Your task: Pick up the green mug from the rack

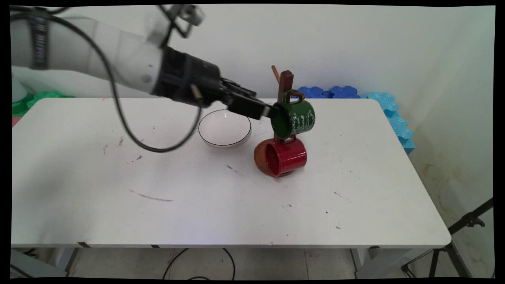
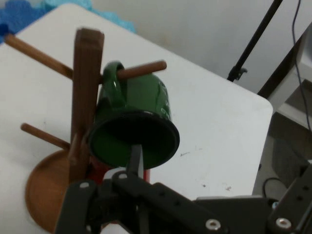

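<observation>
Two mugs are on the wooden mug tree (image 1: 285, 85) near the far middle of the white desk (image 1: 197, 197): a red mug (image 1: 285, 157) low down against its round base, and a green mug (image 1: 296, 117) above it, its handle looped over an upper peg. The end effector (image 1: 272, 111) reaches in from the left and is clenched on the green mug's rim; in the hand view one finger (image 2: 135, 158) crosses the dark mouth of the green mug (image 2: 134, 119) while the other seems to lie outside the wall, though that side is poorly shown. So the green mug is both hooked on its peg and gripped, with release not yet made. It is dark glossy green with white lettering on its side, tipped with its mouth towards the arm. A white bowl (image 1: 224, 128) with a thin dark rim stands just left of the tree, apart from it.
</observation>
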